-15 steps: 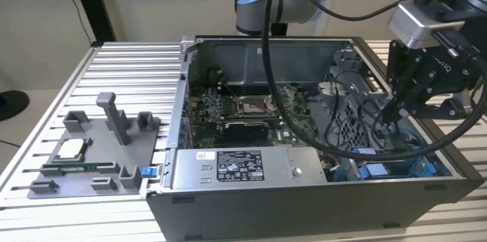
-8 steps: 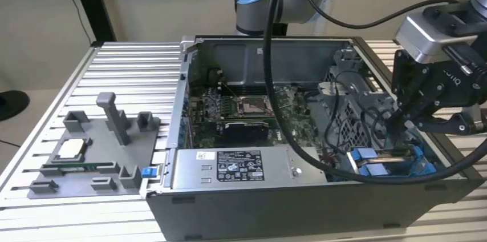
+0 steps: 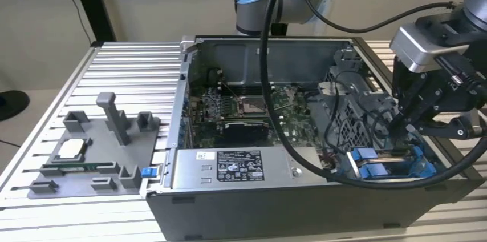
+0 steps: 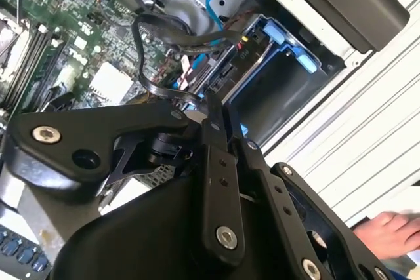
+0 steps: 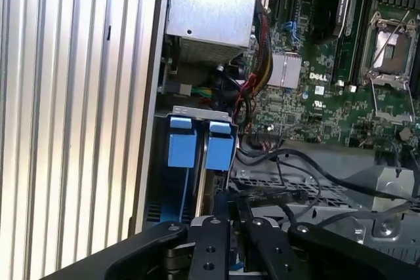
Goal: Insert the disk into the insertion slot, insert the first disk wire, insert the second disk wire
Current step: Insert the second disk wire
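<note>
My gripper (image 3: 397,132) hangs inside the case's right end, just above the insertion slot (image 3: 389,165) with its bright blue rails and tabs. In both wrist views the two black fingers meet at the tips (image 4: 211,106), shut on the black connector end of a disk wire (image 4: 141,63) that loops back over the motherboard. That connector (image 5: 252,195) sits right beside the slot's two blue tabs (image 5: 200,145). Blue frame parts (image 4: 289,40) line the slot. The disk itself is hidden from me; I see only a dark flat surface between the rails.
The silver labelled power-supply box (image 3: 228,168) lies along the case front. A grey metal drive cage (image 3: 357,111) with wires stands behind the slot. A thick black arm cable (image 3: 266,82) crosses the motherboard. A grey fixture (image 3: 91,156) lies on the slatted table. A person's hand (image 4: 387,234) rests beside the case.
</note>
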Controlling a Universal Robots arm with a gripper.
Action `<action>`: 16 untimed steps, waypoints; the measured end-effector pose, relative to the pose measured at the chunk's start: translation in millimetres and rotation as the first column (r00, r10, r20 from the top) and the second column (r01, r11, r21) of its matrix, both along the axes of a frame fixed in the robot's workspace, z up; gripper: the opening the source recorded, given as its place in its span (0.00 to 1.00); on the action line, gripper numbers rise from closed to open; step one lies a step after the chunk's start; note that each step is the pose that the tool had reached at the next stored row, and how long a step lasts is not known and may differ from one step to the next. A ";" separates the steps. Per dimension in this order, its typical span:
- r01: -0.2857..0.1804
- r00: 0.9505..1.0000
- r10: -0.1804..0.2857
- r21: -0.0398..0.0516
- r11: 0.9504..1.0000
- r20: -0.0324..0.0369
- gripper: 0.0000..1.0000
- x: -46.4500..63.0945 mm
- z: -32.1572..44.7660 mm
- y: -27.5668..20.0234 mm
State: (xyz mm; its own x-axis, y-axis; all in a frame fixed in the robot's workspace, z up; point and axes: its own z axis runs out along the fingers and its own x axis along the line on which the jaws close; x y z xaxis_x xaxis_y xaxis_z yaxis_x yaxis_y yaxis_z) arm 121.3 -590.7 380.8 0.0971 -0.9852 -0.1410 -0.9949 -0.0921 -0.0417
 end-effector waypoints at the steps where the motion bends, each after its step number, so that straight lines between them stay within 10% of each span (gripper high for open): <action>1: 0.003 1.000 -0.003 0.000 1.000 0.003 0.00 -0.5 -1.2 0.0; 9: 0.055 0.998 -0.055 -0.001 0.998 0.023 0.00 -2.1 -11.4 0.0; 16: 0.077 0.995 -0.077 0.002 0.997 0.062 0.00 -2.9 -16.4 0.0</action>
